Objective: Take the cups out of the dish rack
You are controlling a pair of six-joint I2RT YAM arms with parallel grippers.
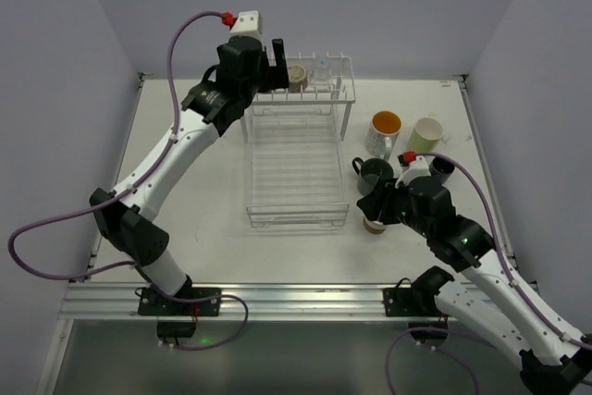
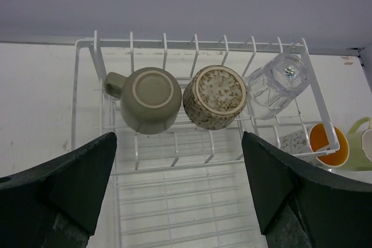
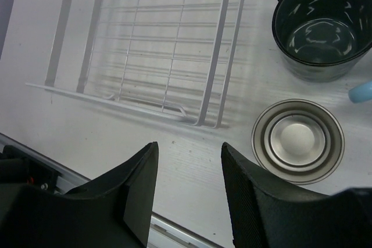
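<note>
Left fingers (image 2: 64,184) spread, just short of dish rack (image 2: 197,45).

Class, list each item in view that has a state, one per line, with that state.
olive cup: inverted in dish rack
speckled cup: inverted in dish rack
clear glass: inverted, tilted, in dish rack
dark green mug: upright on table
orange-lined mug: upright on table
left gripper: open, empty
right gripper: open, empty

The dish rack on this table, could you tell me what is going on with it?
The left gripper, open, faces the upper shelf of the dish rack, where an olive cup, a speckled cup and a clear glass sit. The right gripper, open and empty, hovers over the table beside a dark green mug.
</note>
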